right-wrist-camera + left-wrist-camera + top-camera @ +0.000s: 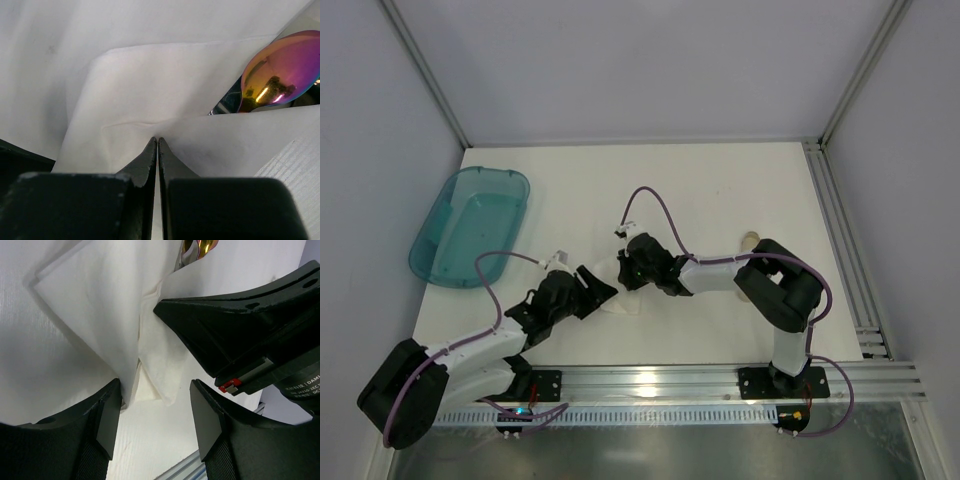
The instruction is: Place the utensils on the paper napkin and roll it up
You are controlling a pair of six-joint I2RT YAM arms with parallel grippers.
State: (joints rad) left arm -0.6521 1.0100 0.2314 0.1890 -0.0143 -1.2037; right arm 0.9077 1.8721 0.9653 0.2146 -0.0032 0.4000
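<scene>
The white paper napkin lies folded and rumpled between the two grippers. It fills the left wrist view and the right wrist view. My right gripper is shut, pinching a fold of the napkin; it also shows in the top view. A utensil's shiny iridescent rounded end pokes out from under a napkin layer and also shows in the left wrist view. The rest of the utensils are hidden. My left gripper is open at the napkin's near corner, its left finger touching the fold. It also shows in the top view.
A translucent teal tub stands at the far left of the table. A small tan tube lies behind the right arm. The right gripper's black body is close beside the left gripper. A metal rail runs along the near edge.
</scene>
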